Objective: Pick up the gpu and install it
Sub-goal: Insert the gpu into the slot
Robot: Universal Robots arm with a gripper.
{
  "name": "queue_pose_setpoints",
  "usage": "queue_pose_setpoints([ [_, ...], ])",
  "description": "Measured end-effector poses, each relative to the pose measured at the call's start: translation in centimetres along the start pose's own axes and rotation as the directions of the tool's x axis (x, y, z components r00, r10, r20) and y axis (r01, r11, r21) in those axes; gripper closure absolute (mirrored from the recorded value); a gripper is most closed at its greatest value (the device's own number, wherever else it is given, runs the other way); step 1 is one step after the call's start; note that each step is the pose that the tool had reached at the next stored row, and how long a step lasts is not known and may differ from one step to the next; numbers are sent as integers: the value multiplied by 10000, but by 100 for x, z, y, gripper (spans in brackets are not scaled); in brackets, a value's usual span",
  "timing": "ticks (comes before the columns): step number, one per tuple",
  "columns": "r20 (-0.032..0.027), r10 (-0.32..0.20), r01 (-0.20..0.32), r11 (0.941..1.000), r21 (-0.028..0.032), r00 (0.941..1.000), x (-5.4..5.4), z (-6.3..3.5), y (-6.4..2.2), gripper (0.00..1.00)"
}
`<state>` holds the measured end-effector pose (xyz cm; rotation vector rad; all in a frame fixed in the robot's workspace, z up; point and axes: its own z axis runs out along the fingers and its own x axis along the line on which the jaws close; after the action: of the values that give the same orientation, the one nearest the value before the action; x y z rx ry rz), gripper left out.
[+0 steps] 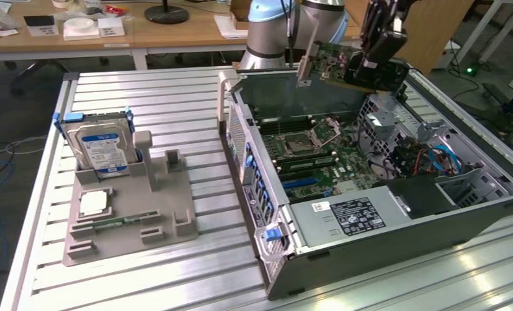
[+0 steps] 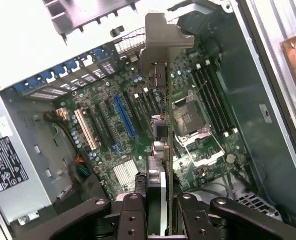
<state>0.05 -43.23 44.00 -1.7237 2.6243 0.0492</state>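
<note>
Pickup is done: the gripper (image 1: 370,61) is clamped on the gpu (image 1: 333,59), holding it above the open computer case (image 1: 369,249), not yet seated in the motherboard (image 1: 321,165).

wooden desk (image 1: 179,35) behind, grey floor (image 1: 6,123) with loose cables (image 1: 2,154).

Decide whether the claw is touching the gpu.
Touching. The wrist view shows the claw closed on both faces of the edge-on gpu.
</note>
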Motion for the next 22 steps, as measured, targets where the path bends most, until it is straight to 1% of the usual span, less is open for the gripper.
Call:
queue_pose_setpoints([
  [4,-16,-659,659,9978,-13,9978,0,1,0,72],
  [8,-33,-1383,1383,9904,-28,9904,0,3,0,72],
  [12,-46,-2068,2068,9784,-37,9784,0,6,0,72],
  [16,-52,-2721,2721,9623,-16,9623,0,14,0,72],
  [17,-52,-2812,2812,9596,8,9596,2,17,0,72],
  [18,-51,-2837,2838,9589,54,9589,2,20,0,72],
  [19,-43,-2840,2840,9588,117,9588,6,24,0,72],
  [22,-19,-2861,2860,9576,349,9582,9,33,0,72],
])
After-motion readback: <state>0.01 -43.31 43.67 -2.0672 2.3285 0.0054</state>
